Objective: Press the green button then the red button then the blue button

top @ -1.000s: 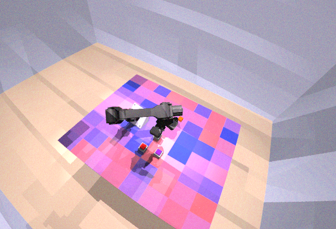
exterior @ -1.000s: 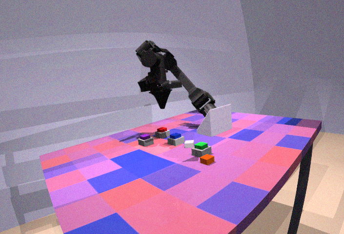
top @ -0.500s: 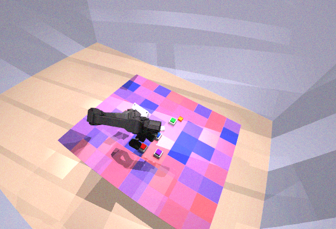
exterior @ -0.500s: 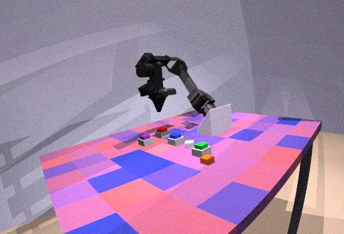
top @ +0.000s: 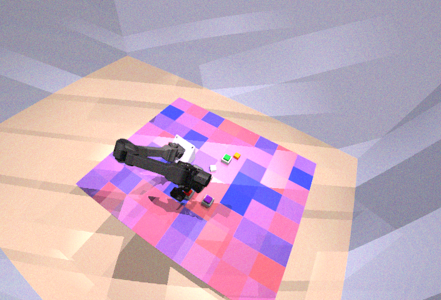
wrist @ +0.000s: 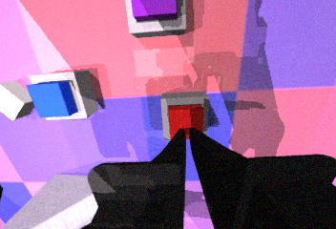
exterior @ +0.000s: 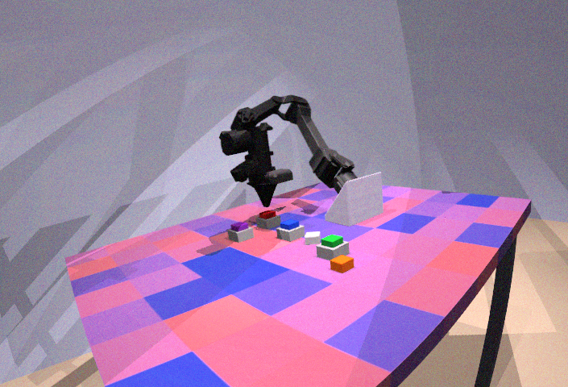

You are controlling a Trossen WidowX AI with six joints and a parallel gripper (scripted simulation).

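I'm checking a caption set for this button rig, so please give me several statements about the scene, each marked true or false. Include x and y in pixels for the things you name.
1. The gripper (exterior: 267, 205) (wrist: 186, 133) is above the red button (exterior: 267, 214) (wrist: 185, 118). True.
2. The gripper's fingers are spread wide apart. False: they are shut.
3. The orange block (top: 236, 155) (exterior: 342, 264) sits beside the purple button (top: 207, 199) (exterior: 239, 226) (wrist: 155, 9). False: it is beside the green button (top: 226, 157) (exterior: 332, 240).
4. The white block (top: 212, 168) (exterior: 312, 237) (wrist: 10, 100) lies between the green and blue (exterior: 289, 224) (wrist: 52, 99) buttons. True.
5. The gripper holds the white block. False: it holds nothing.
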